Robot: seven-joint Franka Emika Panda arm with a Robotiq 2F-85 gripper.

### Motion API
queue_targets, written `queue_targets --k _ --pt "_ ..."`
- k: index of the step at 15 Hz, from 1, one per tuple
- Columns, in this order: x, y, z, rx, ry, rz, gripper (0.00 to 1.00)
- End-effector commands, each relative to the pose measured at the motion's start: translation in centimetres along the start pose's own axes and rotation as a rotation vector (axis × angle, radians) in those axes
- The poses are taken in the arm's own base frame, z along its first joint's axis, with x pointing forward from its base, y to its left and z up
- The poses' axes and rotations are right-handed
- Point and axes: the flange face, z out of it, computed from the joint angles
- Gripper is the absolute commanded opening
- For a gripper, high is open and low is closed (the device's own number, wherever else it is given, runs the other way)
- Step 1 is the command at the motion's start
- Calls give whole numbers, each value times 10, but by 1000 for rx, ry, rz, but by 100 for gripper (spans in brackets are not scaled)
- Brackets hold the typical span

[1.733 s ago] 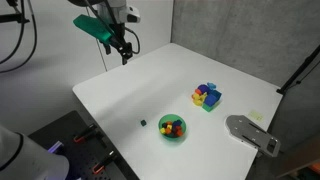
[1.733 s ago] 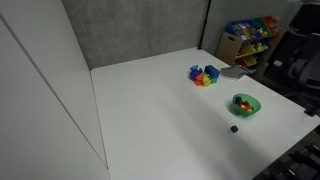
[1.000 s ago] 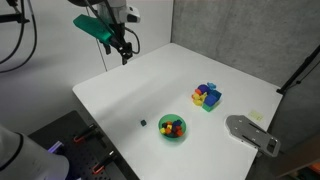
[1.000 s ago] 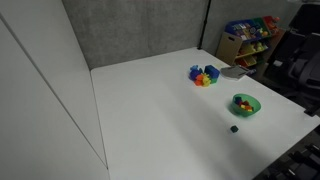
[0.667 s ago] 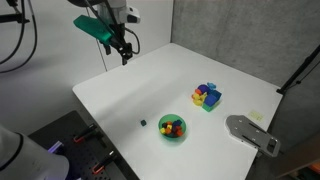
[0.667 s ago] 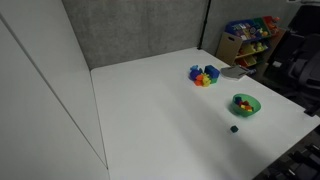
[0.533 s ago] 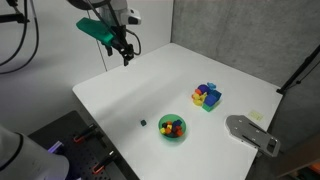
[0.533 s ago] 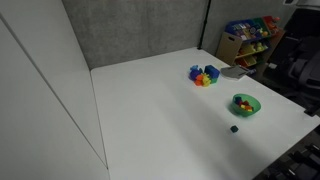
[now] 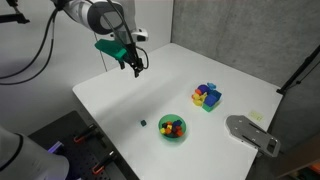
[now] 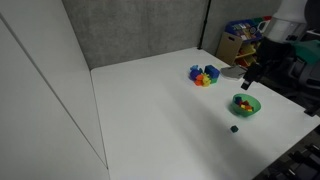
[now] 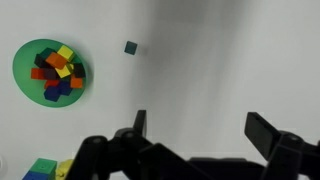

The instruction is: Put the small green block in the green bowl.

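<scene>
1. The black two-finger gripper (image 9: pixel 136 68) has swung out from the far corner and now hangs over the white tabletop (image 9: pixel 120 100), nearer the work.
2. In the wrist view its jaws are spread wide, with nothing between them.
3. The small dark-green cube block (image 9: pixel 143 123) lies just beside the round green bowl (image 9: pixel 172 138), outside it.
4. The approach has begun; descent and grasp remain.

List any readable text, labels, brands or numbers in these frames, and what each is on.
No text is readable in any view.
Green bowl, small green block and white table: no markings visible.
Shelf of coloured bins in an exterior view: any labels are too blurred to read.
Gripper: no brand mark legible.
</scene>
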Motion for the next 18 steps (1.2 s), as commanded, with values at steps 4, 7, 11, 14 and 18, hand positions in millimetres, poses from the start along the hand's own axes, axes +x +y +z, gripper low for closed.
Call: queue_targets --k 4,7,11,14,18 --pt "25 26 75 -70 -69 183 100" --pt "32 39 108 -67 -87 254 100" --pt "38 54 150 -63 -95 305 100" --pt "35 66 178 -70 -95 321 100" --pt "28 79 212 -90 -80 341 100"
